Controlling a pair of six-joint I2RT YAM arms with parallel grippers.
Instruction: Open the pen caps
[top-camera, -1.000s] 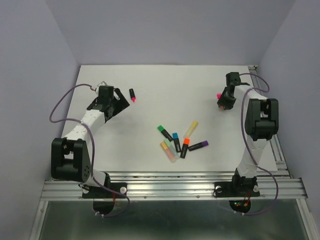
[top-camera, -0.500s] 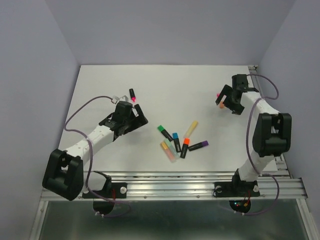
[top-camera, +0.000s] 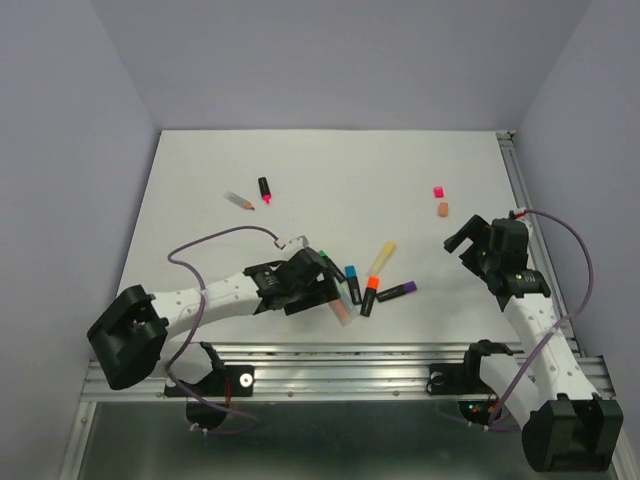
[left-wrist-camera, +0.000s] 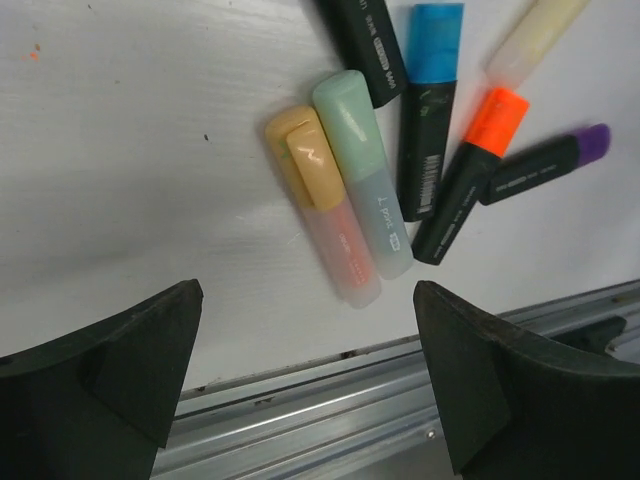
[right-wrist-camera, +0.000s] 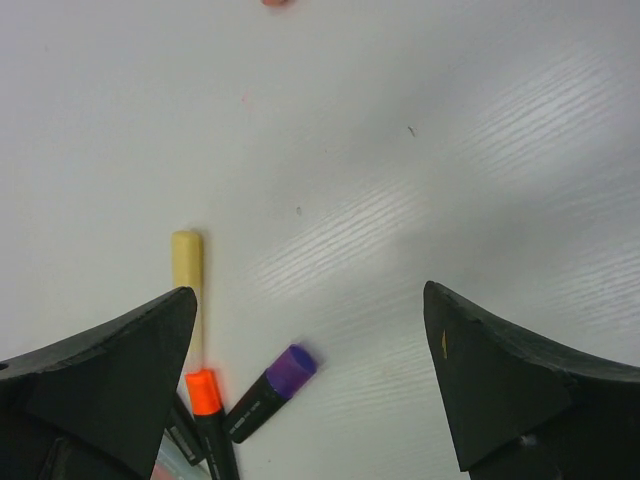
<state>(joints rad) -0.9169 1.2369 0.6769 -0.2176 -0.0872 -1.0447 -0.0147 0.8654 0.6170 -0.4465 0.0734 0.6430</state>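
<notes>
White matte table (top-camera: 330, 160) boxed by lavender walls (top-camera: 330, 60), aluminium rail (top-camera: 350, 370) at 6 o'clock. Toward 2 o'clock, loose on the surface: pink cap (top-camera: 438, 191) and peach cap (top-camera: 442, 209), close together. At 5 o'clock, capped pens (top-camera: 370, 288) clustered beneath left gripper (left-wrist-camera: 306, 292), spread wide, grasping nothing. Right gripper (right-wrist-camera: 308, 292) near 3 o'clock, likewise parted, empty.

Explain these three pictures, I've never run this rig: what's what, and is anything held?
Two robot arms stand at the table's near edge. The wide picture looks down from above; the other two come from wrist cameras, the dark wedges being each gripper's own fingers. The left gripper hovers open by a pile of capped highlighters; the right gripper is open too, holding nothing. A pink cap and a peach cap lie at the right; an uncapped black pen and pale pen lie far left.
</notes>
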